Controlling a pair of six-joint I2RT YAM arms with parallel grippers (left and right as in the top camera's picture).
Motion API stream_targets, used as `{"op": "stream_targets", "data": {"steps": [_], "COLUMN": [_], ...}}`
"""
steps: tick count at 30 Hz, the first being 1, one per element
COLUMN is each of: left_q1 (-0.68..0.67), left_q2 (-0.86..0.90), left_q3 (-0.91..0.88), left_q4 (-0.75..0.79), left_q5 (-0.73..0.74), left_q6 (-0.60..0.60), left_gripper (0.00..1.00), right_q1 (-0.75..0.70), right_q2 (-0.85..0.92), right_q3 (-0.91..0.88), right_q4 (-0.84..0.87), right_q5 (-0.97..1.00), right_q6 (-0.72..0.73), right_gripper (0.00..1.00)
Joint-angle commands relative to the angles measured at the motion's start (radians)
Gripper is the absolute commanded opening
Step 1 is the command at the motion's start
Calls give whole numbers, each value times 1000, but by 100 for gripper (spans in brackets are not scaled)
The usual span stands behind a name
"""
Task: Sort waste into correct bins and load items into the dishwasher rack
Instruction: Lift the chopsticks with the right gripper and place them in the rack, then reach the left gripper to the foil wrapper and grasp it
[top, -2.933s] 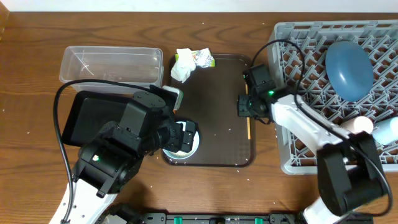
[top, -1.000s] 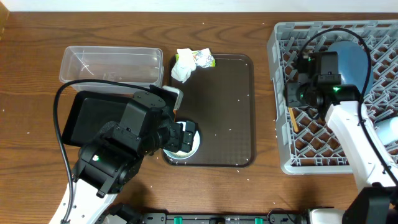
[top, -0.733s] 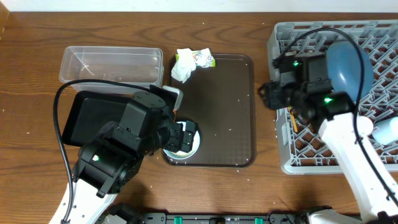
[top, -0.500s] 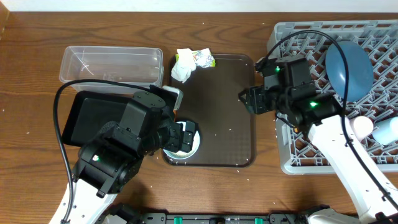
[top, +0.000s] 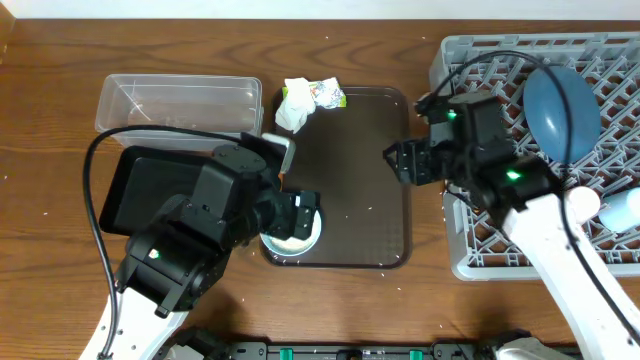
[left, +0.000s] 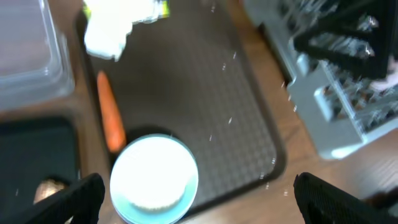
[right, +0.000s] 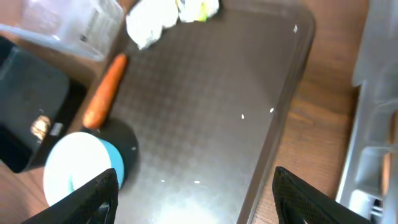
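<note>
My left gripper (left: 208, 205) is open and empty, hovering well above the white bowl with a pale blue outside (left: 154, 180) at the brown tray's front left corner (top: 290, 236). My right gripper (right: 199, 199) is open and empty over the right side of the brown tray (top: 398, 165). An orange carrot (left: 110, 118) lies beside the bowl. White tissue (top: 293, 105) and the green-and-silver wrapper (top: 328, 95) lie at the tray's far edge. A brown lump (right: 40, 127) lies in the black tray (top: 140, 185). The blue plate (top: 560, 110) stands in the grey rack (top: 470, 60). The chopsticks are hidden.
The clear tub (top: 180, 105) stands behind the black tray at the left. The brown serving tray (top: 350, 130) lies between the bins and the rack. Two small cups (top: 583, 202) show at the rack's right side. My left arm's body covers the table's front left.
My right gripper carried the chopsticks from the brown tray into the rack, let them go and came back over the tray. My left gripper shifted slightly over the bowl.
</note>
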Motion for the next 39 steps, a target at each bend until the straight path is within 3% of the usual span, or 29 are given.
{"op": "stream_targets", "data": {"steps": [1, 8, 12, 27, 31, 36, 39], "left_q1": [4, 4, 4, 17, 19, 26, 30], "left_q2": [1, 124, 291, 866, 976, 1087, 1128], "left_q3": [16, 14, 14, 14, 14, 14, 14], "left_q4": [36, 340, 498, 1065, 1189, 1292, 1319], "left_q5": [-5, -219, -220, -244, -244, -245, -245], "left_q6": [3, 42, 124, 177, 180, 180, 179], "left_gripper": [98, 98, 98, 99, 91, 90, 77], "right_q1": [-38, -81, -104, -128, -128, -128, -128], "right_q2": [-119, -254, -264, -262, -262, -259, -256], "right_q3": [3, 3, 3, 3, 3, 3, 2], "right_q4": [-10, -36, -56, -204, -212, -215, -216], "right_q5": [-1, 3, 17, 86, 86, 85, 85], "right_q6": [13, -2, -2, -1, -1, 3, 9], "right_gripper": [76, 88, 93, 94, 94, 94, 95]}}
